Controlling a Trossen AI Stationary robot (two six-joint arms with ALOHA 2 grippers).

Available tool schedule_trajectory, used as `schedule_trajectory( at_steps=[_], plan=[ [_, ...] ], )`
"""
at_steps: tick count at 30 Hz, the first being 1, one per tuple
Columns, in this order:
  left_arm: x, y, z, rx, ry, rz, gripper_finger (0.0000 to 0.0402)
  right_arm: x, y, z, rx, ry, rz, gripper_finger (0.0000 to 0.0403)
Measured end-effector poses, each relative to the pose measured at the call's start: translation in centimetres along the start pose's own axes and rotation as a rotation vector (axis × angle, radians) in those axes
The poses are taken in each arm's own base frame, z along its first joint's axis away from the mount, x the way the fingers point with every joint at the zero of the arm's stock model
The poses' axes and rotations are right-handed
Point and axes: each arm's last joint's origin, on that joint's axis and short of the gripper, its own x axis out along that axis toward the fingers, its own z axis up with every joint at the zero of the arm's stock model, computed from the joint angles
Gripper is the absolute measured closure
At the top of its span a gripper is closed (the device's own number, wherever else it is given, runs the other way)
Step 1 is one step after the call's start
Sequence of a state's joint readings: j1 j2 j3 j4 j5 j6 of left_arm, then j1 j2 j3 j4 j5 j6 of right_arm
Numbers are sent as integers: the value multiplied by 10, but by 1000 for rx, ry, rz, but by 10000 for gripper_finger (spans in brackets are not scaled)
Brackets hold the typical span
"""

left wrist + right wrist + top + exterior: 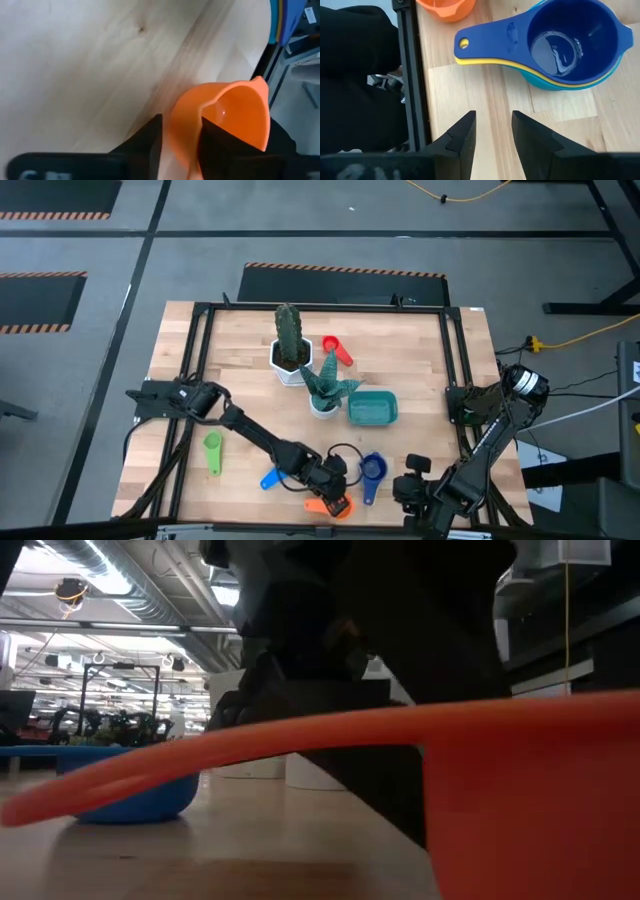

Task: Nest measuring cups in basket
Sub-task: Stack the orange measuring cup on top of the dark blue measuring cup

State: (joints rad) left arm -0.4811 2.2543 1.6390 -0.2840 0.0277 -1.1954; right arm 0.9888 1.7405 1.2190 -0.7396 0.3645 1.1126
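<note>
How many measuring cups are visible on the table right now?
7: red cup beside the cactus pot; green cup near the left edge; light blue cup; orange cup between the left gripper fingers; dark blue cup stacked over a yellow cup and a teal cup.

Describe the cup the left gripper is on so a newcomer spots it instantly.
Start at the table's near edge, below the teal basket. The left gripper straddles the wall of a cup lying there, left of the stacked dark blue cup. It is the only orange measuring cup.
</note>
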Motion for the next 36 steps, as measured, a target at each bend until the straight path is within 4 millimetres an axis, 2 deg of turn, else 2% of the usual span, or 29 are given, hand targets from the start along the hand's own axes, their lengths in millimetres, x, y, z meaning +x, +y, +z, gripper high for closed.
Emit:
schedule_trajectory(
  at_steps=[7, 13, 17, 23, 36],
  plan=[
    [-1, 1, 5, -10, -2, -2, 393, 0, -1, -1, -8, 7, -16, 273],
    [-10, -11, 13, -29, 29, -62, 396, 0, -2, -1, -11, -20, -37, 273],
    [-24, -34, 28, -33, 13, -165, 397, -1, -8, -3, -34, -11, -93, 273],
    [-45, -52, 59, -151, -76, -239, 397, -2, -15, -7, -67, 23, -165, 273],
    [-46, -32, 88, -365, -179, -158, 396, -2, -16, -5, -74, -31, -194, 273]
  ],
)
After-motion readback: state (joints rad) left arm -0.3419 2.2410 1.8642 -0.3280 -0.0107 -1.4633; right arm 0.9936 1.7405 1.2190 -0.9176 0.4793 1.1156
